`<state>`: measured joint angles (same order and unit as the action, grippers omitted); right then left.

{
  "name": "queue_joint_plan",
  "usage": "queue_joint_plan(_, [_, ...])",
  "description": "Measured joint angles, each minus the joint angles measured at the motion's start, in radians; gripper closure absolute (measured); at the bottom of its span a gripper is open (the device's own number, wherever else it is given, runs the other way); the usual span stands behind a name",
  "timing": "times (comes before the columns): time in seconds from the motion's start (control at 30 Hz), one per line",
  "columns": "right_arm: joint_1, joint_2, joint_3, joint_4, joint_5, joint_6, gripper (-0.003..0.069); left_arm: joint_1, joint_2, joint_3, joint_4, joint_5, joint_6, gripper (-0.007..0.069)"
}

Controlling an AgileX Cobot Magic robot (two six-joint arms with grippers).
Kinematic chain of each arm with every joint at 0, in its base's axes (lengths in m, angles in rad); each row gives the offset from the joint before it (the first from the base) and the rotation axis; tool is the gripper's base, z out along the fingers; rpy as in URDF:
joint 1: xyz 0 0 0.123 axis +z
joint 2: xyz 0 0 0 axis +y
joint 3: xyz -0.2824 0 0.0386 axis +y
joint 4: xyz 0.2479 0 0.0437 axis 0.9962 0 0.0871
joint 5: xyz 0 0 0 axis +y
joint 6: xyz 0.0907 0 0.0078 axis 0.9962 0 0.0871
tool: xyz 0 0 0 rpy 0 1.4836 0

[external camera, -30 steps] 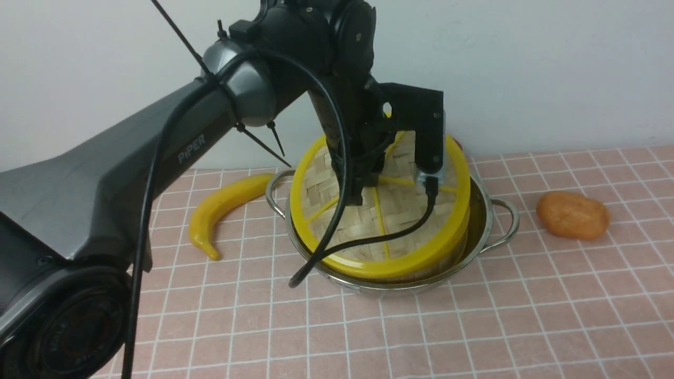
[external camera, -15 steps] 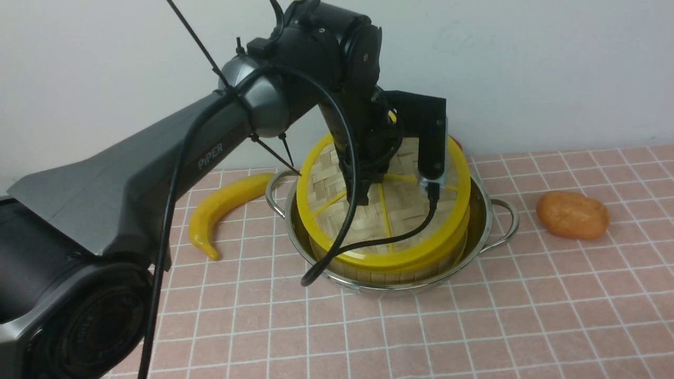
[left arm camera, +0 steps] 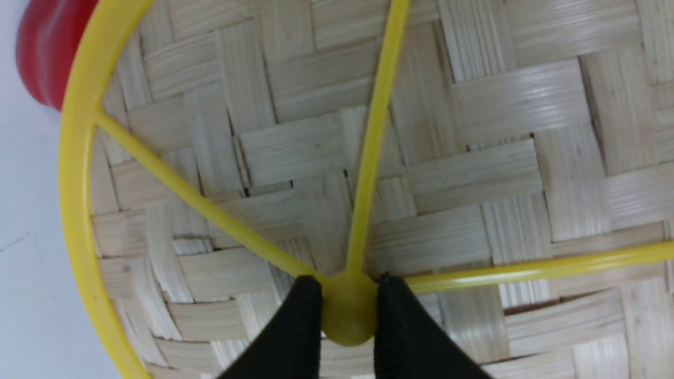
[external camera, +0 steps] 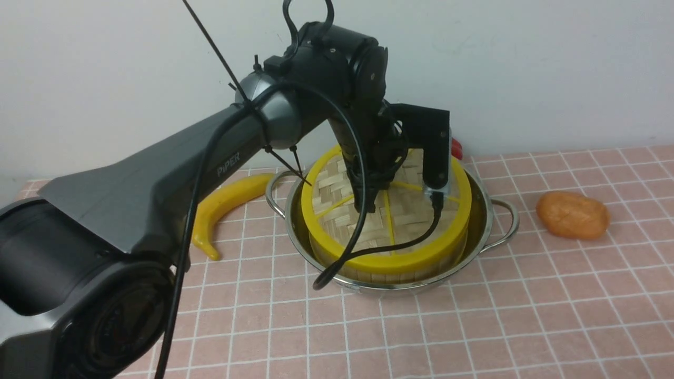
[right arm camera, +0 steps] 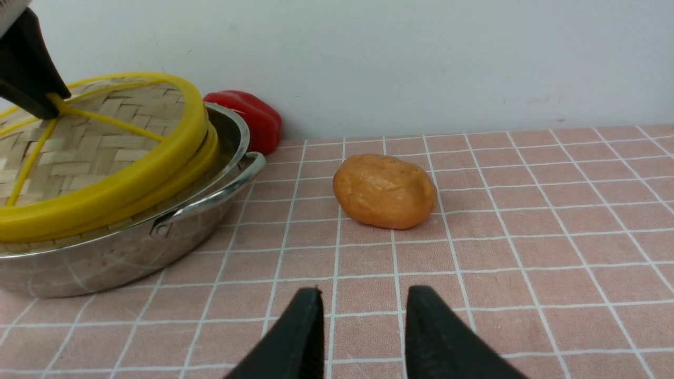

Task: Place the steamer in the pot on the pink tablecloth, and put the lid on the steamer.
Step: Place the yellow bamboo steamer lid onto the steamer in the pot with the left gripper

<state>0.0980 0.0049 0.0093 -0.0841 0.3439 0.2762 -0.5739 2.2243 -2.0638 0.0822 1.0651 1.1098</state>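
**A:** Flat woven yellow-rimmed bamboo lid (external camera: 410, 218) has dropped lower and flatter than a second ago.

**B:** Yep. Pink white-gridded tablecloth (external camera: 474, 326), wide shiny steel pot (external camera: 487, 210) on it, round bamboo steamer (external camera: 400, 275) inside, all right under the left claw (left arm camera: 348, 287), which is clamped on the lid's yellow centre knob (left arm camera: 350, 316). Right claw (right arm camera: 363, 292): apart, empty. Left to do, I'd guess: settle it, let go.

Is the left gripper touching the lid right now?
Touching. The left wrist view shows the left gripper clamped on the lid at its yellow centre knob.
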Motion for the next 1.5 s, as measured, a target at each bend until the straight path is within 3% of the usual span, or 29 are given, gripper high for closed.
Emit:
queue_joint_plan(1.13, [0.000,0.000,0.000,0.000,0.000,0.002,0.0417,0.000,0.033,-0.003,0.004,-0.059,-0.031,0.0503])
queue_joint_plan(1.23, [0.000,0.000,0.000,0.000,0.000,0.002,0.0417,0.000,0.029,-0.003,0.004,-0.061,-0.047,0.0456])
queue_joint_plan(1.37, [0.000,0.000,0.000,0.000,0.000,0.002,0.0417,0.000,0.018,-0.003,0.006,-0.095,-0.083,0.0199])
queue_joint_plan(1.4, [0.000,0.000,0.000,0.000,0.000,0.002,0.0417,0.000,0.017,-0.003,0.006,-0.095,-0.086,0.0174])
queue_joint_plan(1.5, [0.000,0.000,0.000,0.000,0.000,0.002,0.0417,0.000,-0.015,-0.003,0.011,-0.097,-0.159,0.0004])
